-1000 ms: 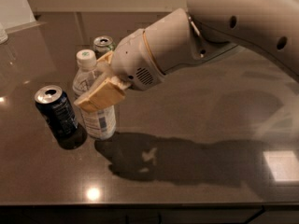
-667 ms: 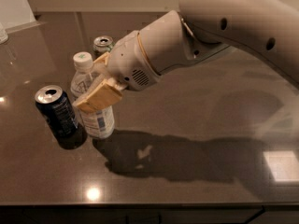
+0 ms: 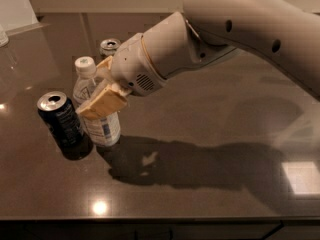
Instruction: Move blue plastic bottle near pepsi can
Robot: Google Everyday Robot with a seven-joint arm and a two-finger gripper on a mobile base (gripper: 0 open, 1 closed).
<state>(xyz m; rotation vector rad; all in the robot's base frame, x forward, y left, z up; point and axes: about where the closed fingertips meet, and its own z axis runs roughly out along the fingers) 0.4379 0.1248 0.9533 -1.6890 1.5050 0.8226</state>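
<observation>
The blue plastic bottle (image 3: 104,128), clear with a white cap and a white-and-blue label, stands upright on the dark table (image 3: 200,184) at the left. The pepsi can (image 3: 63,123), dark blue with a silver top, stands right beside it on its left, almost touching. My gripper (image 3: 94,91) reaches in from the right and is opening around the bottle's upper body. One tan finger (image 3: 102,104) crosses in front of the bottle, and the other lies behind it. The bottle's middle is hidden by the finger.
Another can (image 3: 109,47) with a silver top stands behind the bottle, partly hidden by my wrist. My large white arm (image 3: 240,29) spans the upper right. The table's front edge (image 3: 160,218) runs along the bottom. A pale object (image 3: 2,34) sits at the far left edge.
My arm has shifted slightly down and to the left. The bottle has moved slightly left toward the pepsi can, and they stand side by side.
</observation>
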